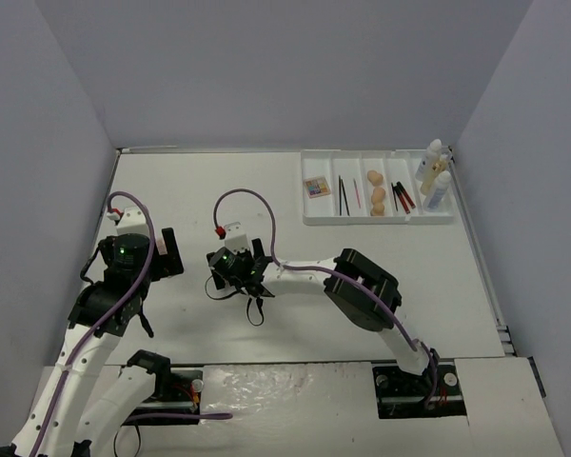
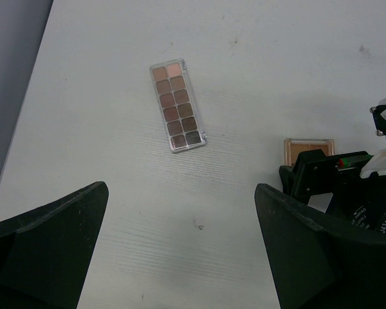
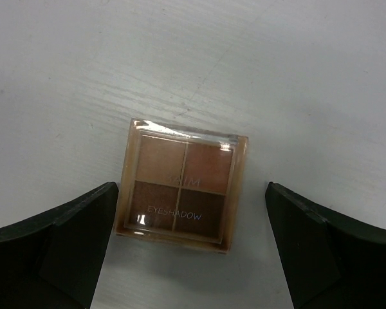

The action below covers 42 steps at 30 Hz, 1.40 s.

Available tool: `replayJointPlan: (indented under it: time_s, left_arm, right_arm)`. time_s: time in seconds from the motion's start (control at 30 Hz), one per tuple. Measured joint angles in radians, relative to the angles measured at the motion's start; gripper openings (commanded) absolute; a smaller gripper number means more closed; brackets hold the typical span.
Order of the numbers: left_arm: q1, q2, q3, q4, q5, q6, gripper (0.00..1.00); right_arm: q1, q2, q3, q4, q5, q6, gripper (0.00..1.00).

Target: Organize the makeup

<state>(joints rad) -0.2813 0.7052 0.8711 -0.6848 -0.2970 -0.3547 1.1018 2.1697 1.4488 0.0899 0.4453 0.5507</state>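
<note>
Two pieces lie outside the tray point(image 1: 379, 221): long palette point(image 2: 178, 106), and square palette point(image 3: 182, 185) between the right gripper point(image 3: 190, 199)'s spread jaws; left gripper point(image 2: 180, 192) gapes too.

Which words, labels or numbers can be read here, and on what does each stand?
"EYESHADOW": lid of the square eyeshadow palette.
"AIM": faint, above it on that lid; letters before it unreadable.
"J4310-2E": black motor housing of the right arm, cut off by the frame edge.
Top view: nothing legible.
</note>
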Motion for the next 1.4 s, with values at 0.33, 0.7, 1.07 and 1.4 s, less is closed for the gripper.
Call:
replayJointPlan:
  time_s: [0.33,0.7,1.07,1.4]
  left_arm:
    - [0.0,0.022,0.0,0.016,0.01,-0.017,0.97]
    - [0.0,0.061,-0.016,0.057,0.012,-0.019,0.97]
    - [0.0,0.064,-0.04,0.066,0.011,-0.014,0.97]
    - [0.0,0.073,-0.051,0.085,0.01,-0.012,0.97]
  right_arm:
    - [-0.049,-0.11,-0.171,0.042,-0.013,-0.003,0.71]
    - [-0.205,-0.191,-0.295,0.143,-0.183,-0.209,0.93]
    - [-0.258,-0.184,-0.254,0.105,-0.303,-0.386,0.93]
    - [-0.289,-0.142,-0.181,0.064,-0.402,-0.454,0.78]
